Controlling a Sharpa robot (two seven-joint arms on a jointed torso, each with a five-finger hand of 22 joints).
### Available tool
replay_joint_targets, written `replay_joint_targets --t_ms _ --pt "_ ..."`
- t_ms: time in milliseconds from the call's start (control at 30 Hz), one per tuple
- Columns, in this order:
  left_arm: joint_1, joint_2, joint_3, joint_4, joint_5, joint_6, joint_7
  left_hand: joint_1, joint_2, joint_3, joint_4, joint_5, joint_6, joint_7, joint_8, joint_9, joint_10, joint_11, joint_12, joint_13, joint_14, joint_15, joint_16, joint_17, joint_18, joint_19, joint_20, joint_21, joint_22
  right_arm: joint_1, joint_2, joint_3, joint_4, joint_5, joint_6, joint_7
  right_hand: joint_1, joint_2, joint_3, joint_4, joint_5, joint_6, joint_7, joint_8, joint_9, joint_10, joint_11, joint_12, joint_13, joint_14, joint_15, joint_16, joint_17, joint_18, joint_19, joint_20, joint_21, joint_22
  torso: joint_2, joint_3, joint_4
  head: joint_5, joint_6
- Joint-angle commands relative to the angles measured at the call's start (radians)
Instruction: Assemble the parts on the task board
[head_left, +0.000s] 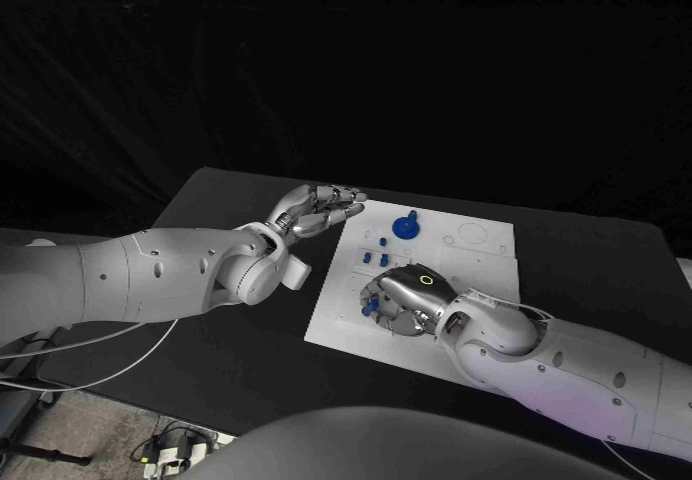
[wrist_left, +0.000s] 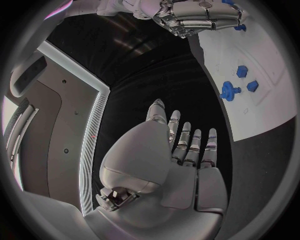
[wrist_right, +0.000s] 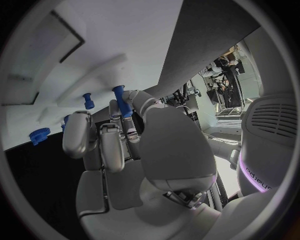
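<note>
The white task board (head_left: 483, 250) lies in the middle of the black table. A blue gear (head_left: 407, 228) stands near its far left corner, with three small blue parts (head_left: 384, 250) just in front of it. My right hand (head_left: 405, 300) rests low over the board's near left part and pinches a blue peg (wrist_right: 122, 102) between thumb and fingers. Another blue peg (wrist_right: 89, 101) and the gear (wrist_right: 39, 135) stand beyond it. My left hand (head_left: 320, 211) hovers beside the board's far left edge, its fingers (wrist_left: 187, 142) stretched out and holding nothing.
Bare black table (head_left: 216, 205) runs to the left of the board and beyond it. The left forearm (head_left: 159, 270) lies across the table's left side. Round outlines (head_left: 469, 237) mark the board's far right part.
</note>
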Motion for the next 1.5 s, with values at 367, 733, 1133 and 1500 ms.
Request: replay_joint_targets --t_ms 367,733,1133,1500 --pt "0.0 0.004 0.001 0.0 -0.001 0.026 -0.004 0.014 0.001 0.006 -0.003 0.007 -0.002 0.01 -0.002 0.0 0.0 0.011 0.006 0.001 0.006 0.006 0.007 0.001 0.015 0.01 0.001 0.005 0.002 -0.006 0.008 0.0 -0.004 -0.022 0.0 -0.009 0.008 0.002 -0.001 -0.006 -0.001 -0.009 0.0 -0.007 0.001 0.052 -0.046 0.003 0.001 -0.004 0.001 -0.006 0.001 -0.008 -0.01 -0.001 -0.004 0.154 0.0 -0.0002 0.0 0.002 0.0" --pt "-0.001 0.004 0.001 -0.001 -0.002 0.031 -0.01 0.024 0.001 0.01 -0.004 0.011 -0.001 0.012 -0.001 0.0 0.001 0.013 0.008 0.001 0.008 0.009 0.01 0.001 0.015 0.013 0.002 0.007 0.004 -0.011 0.013 0.0 -0.009 -0.023 0.02 -0.019 0.006 0.001 0.001 -0.009 -0.017 -0.016 0.001 -0.014 -0.001 0.044 -0.044 -0.002 -0.001 -0.01 0.003 -0.012 -0.008 -0.006 -0.018 0.0 -0.012 0.151 0.0 0.0 0.0 0.002 0.0" --pt "-0.001 0.004 0.001 0.0 -0.002 0.033 -0.014 0.036 0.003 0.014 -0.003 0.023 0.003 0.017 0.002 0.001 0.008 0.019 0.013 0.001 0.014 0.014 0.021 0.003 0.014 0.017 0.002 0.008 0.005 -0.012 0.018 0.0 -0.01 -0.023 0.048 -0.04 -0.01 -0.002 0.008 -0.011 -0.103 -0.068 -0.013 -0.059 -0.019 -0.019 -0.026 -0.034 -0.01 -0.035 0.018 -0.031 -0.04 0.001 -0.052 0.012 -0.049 0.139 0.0 -0.0003 -0.0001 0.001 0.0" --pt "-0.001 0.005 0.001 0.0 -0.002 0.034 -0.016 0.041 0.003 0.016 -0.002 0.033 0.003 0.018 0.002 0.001 0.009 0.021 0.014 0.001 0.016 0.016 0.024 0.003 0.014 0.018 0.002 0.009 0.006 -0.012 0.016 0.0 -0.011 -0.022 0.059 -0.055 -0.026 -0.009 0.003 -0.006 -0.164 -0.089 -0.024 -0.081 -0.031 -0.129 0.001 -0.058 -0.007 -0.061 0.035 -0.045 -0.067 0.01 -0.087 0.029 -0.092 0.126 0.0 -0.0001 -0.0002 0.001 0.0"
